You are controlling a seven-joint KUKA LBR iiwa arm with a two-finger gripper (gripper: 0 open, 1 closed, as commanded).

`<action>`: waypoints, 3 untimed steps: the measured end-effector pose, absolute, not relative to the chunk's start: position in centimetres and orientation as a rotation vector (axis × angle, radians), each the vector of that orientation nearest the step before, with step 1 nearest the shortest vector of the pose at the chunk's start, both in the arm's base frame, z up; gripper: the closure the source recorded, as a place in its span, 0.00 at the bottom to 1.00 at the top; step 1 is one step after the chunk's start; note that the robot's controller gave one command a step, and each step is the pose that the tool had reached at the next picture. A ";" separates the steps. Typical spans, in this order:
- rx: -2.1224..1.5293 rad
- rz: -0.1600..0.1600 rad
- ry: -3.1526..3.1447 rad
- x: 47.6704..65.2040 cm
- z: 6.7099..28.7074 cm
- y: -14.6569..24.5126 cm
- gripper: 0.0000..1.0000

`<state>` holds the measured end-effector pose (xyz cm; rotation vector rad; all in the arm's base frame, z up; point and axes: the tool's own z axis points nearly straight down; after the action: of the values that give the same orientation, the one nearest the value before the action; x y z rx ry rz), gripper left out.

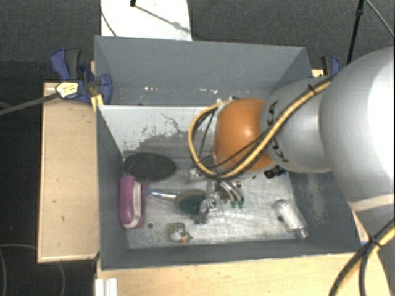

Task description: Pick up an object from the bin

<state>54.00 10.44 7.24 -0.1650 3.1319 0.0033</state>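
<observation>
Arm's gripper (208, 207) is low over the middle of the grey bin (203, 73), tucked under the orange wrist cover (239, 135). Its tip sits at the right edge of a dark teal rounded thing (189, 201) with a pale silvery handle pointing left; touching or just beside, cannot tell which. Open or clenched: cannot tell, the metal parts overlap there. Nothing visibly gripped. The dark teal rounded thing lies on the bin floor, about centre, a bit toward the near wall. Black oval pad (148, 165) up-left of it, apart. Pink-purple oblong thing (131, 201) along the left wall. Small round greyish thing (178, 230) by the near wall, just below the teal one. Silver cylindrical thing (290, 217) well apart to the right
</observation>
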 end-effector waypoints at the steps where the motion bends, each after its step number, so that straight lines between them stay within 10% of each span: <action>1: -0.163 0.006 3.125 54.3 7.5 10.5 1.00; 2: -0.165 0.003 3.129 54.5 13.5 10.5 1.00; 3: -0.166 0.002 3.132 54.6 14.7 10.5 1.00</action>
<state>54.57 10.55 14.75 -0.1663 3.1321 0.0017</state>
